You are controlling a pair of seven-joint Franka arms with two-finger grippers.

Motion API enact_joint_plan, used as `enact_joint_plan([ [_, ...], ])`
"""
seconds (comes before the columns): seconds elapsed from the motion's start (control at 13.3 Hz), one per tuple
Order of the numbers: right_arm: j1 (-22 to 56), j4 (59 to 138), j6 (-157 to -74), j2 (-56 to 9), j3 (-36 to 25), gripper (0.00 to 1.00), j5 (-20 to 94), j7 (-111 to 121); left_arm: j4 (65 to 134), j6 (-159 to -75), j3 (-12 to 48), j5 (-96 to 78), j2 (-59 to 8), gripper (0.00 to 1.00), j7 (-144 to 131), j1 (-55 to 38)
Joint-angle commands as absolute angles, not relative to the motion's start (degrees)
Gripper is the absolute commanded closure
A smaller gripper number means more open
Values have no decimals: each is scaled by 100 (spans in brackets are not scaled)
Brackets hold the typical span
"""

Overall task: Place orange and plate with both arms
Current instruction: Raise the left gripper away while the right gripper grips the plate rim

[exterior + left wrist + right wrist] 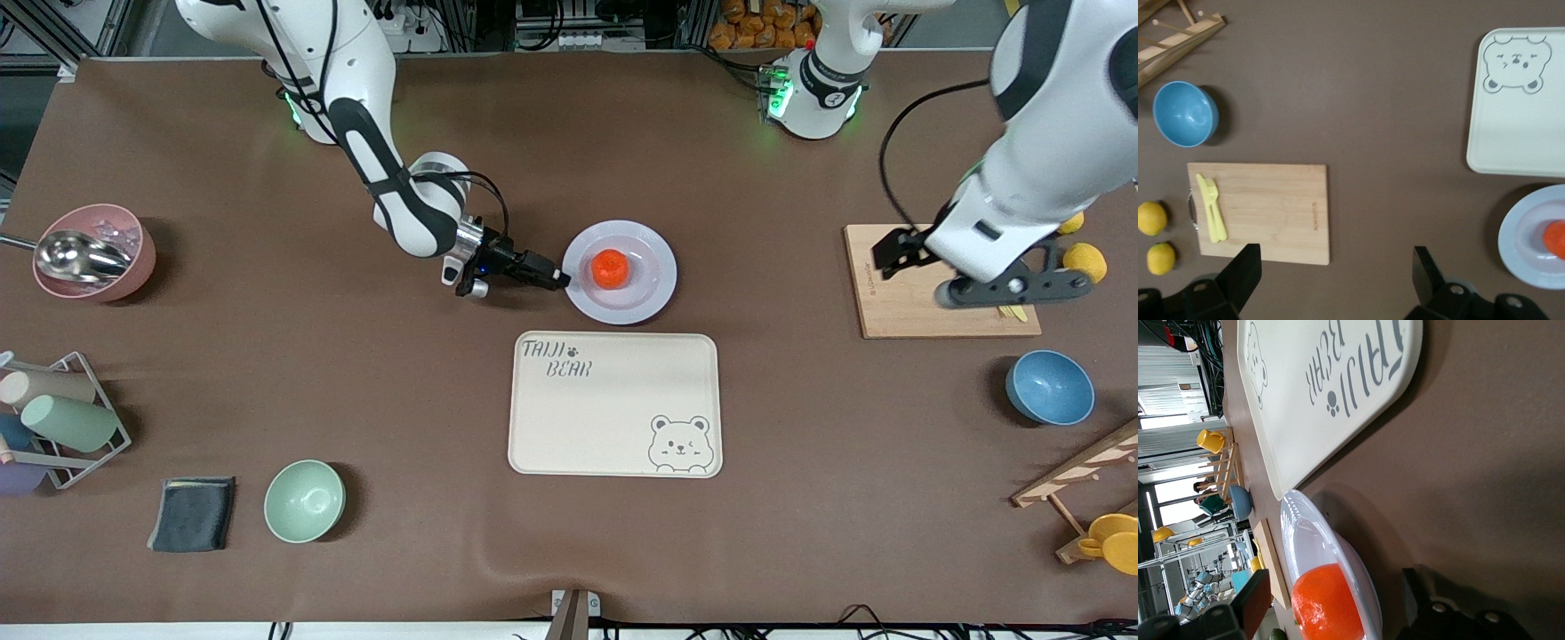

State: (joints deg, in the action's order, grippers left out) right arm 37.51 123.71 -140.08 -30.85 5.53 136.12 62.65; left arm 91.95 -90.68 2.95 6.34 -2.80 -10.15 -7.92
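**Orange sits in the plate, right gripper at its rim**

The orange (611,268), glossy and slightly flattened, rests in the middle of the plate (653,289), a ribbed, round, shallow lavender-white dish. The plate lies on the matte brown table (356,373) at twelve o'clock from the cream tray (613,404), a rounded rectangle printed with a bear.

The right gripper (562,279) lies low at the plate's nine o'clock edge. In the right wrist view its fingers (1255,600) stand apart, one on each side of the rim (1358,567), but whether they touch it cannot be made out; the orange (1327,603) is cut off at the frame edge there.

The left gripper (907,253) hangs over the pale wooden cutting board (889,307) toward the left arm's end, fingers (1243,270) spread wide and empty. That arm hides part of the board from the front; its wrist view shows the whole board (1271,213), a yellow-green knife and fork (1211,207) on it, two lemons (1153,218) beside it, and a glossy blue bowl (1183,113).
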Motion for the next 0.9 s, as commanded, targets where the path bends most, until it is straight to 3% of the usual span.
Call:
enact_joint_plan([
  [0.0,3893,12191,-14115,-3217,501,22,13860,6433,9483,-8808,-254,317,201,0,-310,-1055],
  [0.23,4051,12129,-14211,-3252,492,29,14062,6469,9405,-8675,-185,106,281,0,-202,-897],
  [0.6,4140,12076,-14335,-3261,492,53,14080,6478,9264,-8684,-211,-194,361,0,-334,-905],
  [0.68,4140,12076,-14335,-3261,492,60,14080,6486,9264,-8675,-211,-159,352,0,-334,-949],
  [0.83,4131,12067,-14335,-3261,492,85,14080,6600,9272,-8675,-150,-150,378,0,-325,-941],
])
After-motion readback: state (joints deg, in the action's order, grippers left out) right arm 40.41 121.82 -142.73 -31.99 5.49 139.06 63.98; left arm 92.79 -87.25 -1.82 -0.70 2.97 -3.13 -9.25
